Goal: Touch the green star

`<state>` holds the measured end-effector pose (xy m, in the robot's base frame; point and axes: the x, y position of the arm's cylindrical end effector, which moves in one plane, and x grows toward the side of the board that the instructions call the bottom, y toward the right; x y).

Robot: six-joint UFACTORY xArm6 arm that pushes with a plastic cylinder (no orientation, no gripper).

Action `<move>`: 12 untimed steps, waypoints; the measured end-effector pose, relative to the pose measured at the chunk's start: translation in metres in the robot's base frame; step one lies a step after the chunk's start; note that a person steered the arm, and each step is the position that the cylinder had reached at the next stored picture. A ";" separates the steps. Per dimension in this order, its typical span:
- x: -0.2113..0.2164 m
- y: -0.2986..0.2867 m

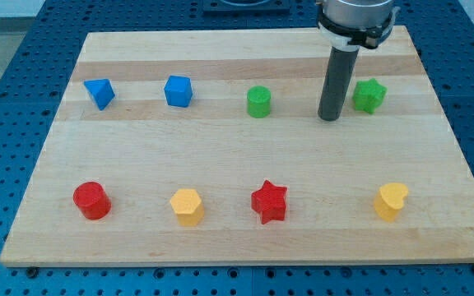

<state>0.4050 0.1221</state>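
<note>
eight blocks sit on our wooden board (220, 156). our rod ends in my tip (329, 118), which has no jaws and holds nothing; it stands just left of the green star (369, 95), near the view's top right, with a small gap showing. the green cylinder (258, 102) lies further left of the tip.

You see wooden table (237, 238), pale planks. Top row, view's left to right: blue block (99, 93), blue cube (178, 90), green cylinder (258, 102), green star (369, 95). My tip (329, 117) on table between the green pair, near star, apart from it. Bottom row: red cylinder (91, 200), yellow hexagon (187, 205), red star (269, 201), yellow heart (391, 201).
</note>
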 end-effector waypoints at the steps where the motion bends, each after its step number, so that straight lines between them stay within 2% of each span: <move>1: 0.000 0.000; 5: 0.000 -0.004; 8: 0.047 -0.005; 12: 0.050 -0.002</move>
<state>0.4553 0.1205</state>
